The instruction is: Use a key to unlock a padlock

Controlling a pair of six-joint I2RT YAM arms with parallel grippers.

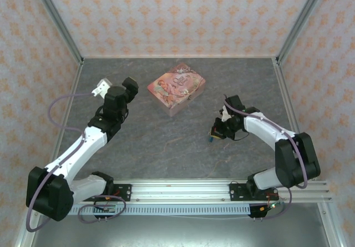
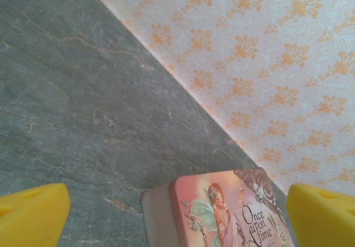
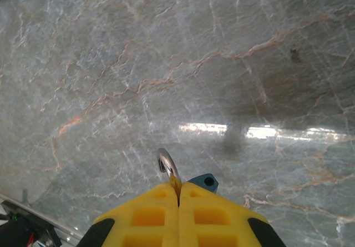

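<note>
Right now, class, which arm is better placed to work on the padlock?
Right: its jaws are shut on the padlock, teal body and metal loop poking out. The left arm's jaws stand open facing the pink box instead.

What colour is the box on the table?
Pink, illustrated; the box shows best from the top external view.

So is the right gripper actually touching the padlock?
Touching. Right wrist view: the right gripper is shut on the padlock, whose metal loop and teal body poke out at its tip.
</note>
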